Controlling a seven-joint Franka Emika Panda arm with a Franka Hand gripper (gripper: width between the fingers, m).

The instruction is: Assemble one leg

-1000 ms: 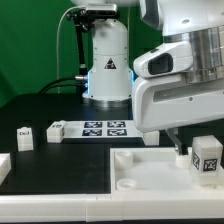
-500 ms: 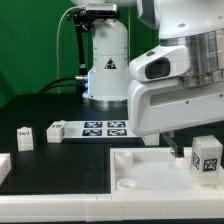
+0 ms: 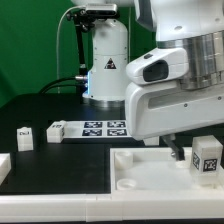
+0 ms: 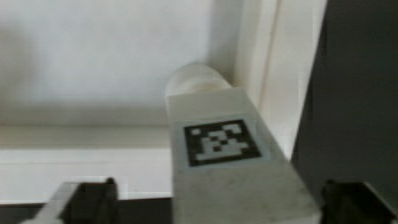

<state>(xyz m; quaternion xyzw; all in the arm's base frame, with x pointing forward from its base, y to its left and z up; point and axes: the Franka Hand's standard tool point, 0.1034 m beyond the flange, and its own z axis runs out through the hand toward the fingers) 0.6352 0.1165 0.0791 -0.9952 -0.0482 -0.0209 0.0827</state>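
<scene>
A white leg (image 4: 228,150) with a square marker tag stands between my gripper's (image 4: 217,208) two dark fingers (image 4: 86,200). There is a gap on each side, so the jaws are open and do not touch it. In the exterior view the same leg (image 3: 207,157) stands upright at the near right corner of the large white panel (image 3: 150,172). One dark finger (image 3: 178,151) shows just to its left; the other is hidden. Two more legs (image 3: 25,135) (image 3: 55,130) lie on the dark table at the exterior view's left.
The marker board (image 3: 103,127) lies behind the panel, in front of the robot base (image 3: 105,65). Another white part (image 3: 3,165) pokes in at the exterior view's left edge. The arm's bulky white wrist (image 3: 175,85) hangs over the panel's right side.
The arm's wrist housing has shifted slightly toward the exterior view's left. The leg on the panel and the loose parts have not moved.
</scene>
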